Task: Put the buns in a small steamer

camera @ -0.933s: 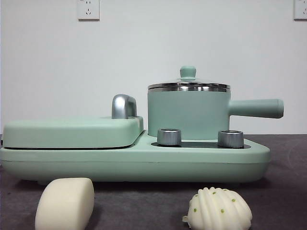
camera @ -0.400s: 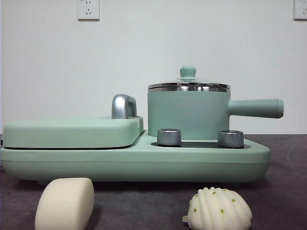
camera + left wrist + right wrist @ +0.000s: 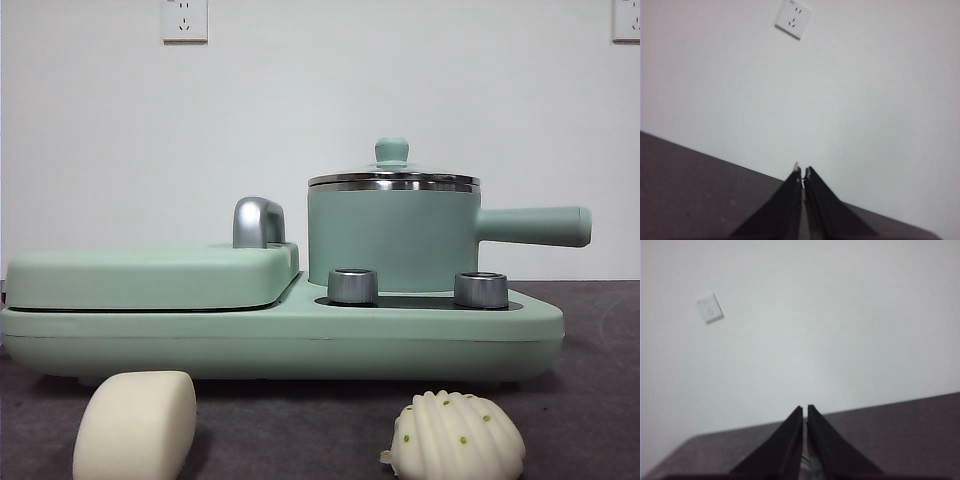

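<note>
Two buns lie on the dark table near the front: a smooth cream block bun (image 3: 135, 424) at the left and a ribbed shell-shaped bun with green specks (image 3: 457, 436) at the right. Behind them the small steamer (image 3: 392, 236), a mint-green pot with a steel rim and a long side handle (image 3: 532, 226), stands on the cooker base with its glass lid and green knob (image 3: 391, 151) on. My left gripper (image 3: 802, 171) is shut and empty, facing the wall. So is my right gripper (image 3: 805, 409). Neither arm shows in the front view.
The mint-green cooker base (image 3: 280, 335) spans most of the table's width. Its left half carries a flat griddle cover (image 3: 150, 275) with a chrome handle (image 3: 257, 221). Two steel knobs (image 3: 352, 285) sit before the pot. White wall with sockets (image 3: 184, 19) behind.
</note>
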